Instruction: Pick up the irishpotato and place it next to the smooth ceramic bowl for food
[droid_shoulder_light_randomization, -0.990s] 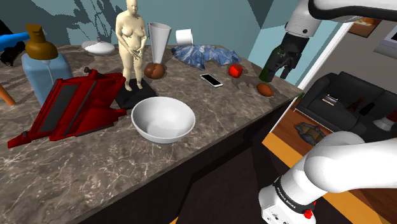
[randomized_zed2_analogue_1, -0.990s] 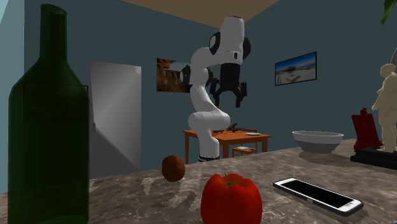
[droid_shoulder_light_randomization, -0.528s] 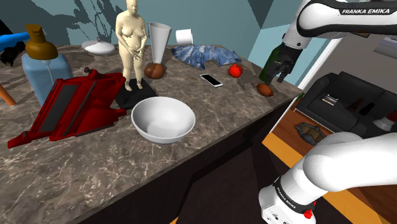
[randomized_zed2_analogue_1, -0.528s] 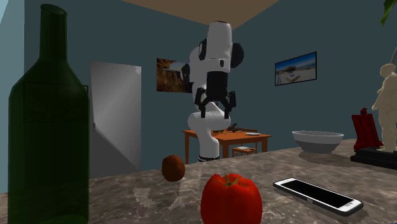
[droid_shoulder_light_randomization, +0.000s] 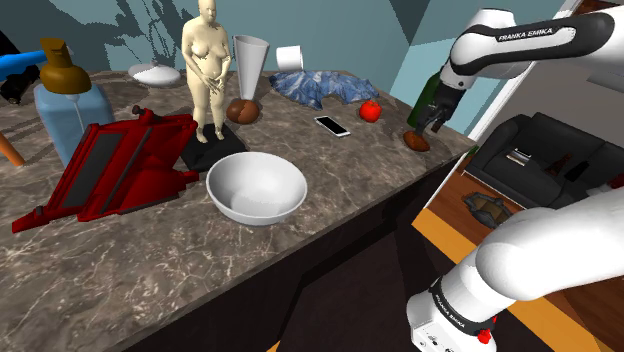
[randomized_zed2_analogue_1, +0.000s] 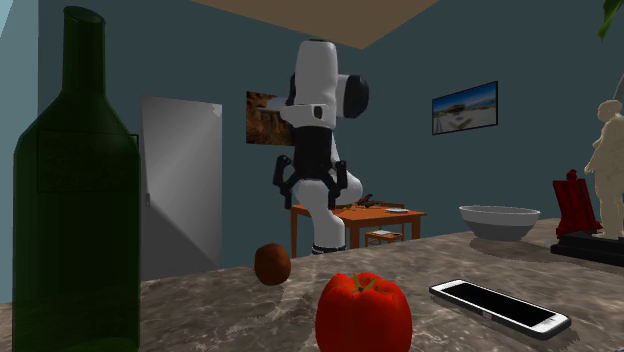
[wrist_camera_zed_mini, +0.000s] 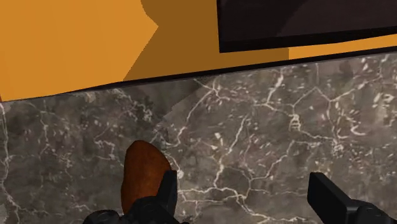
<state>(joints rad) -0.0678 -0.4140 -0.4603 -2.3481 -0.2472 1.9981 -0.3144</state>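
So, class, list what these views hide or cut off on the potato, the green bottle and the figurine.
1. Potato, wrist view: one end is covered by one finger of the open gripper.
2. Green bottle, second exterior view: base cut off by the bottom edge.
3. Figurine, second exterior view: one side cut off by the right edge.

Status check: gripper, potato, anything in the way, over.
Gripper open, above counter edge. Potato on counter, outside one finger, not between them, not held. Green bottle stands close by; white bowl well apart.
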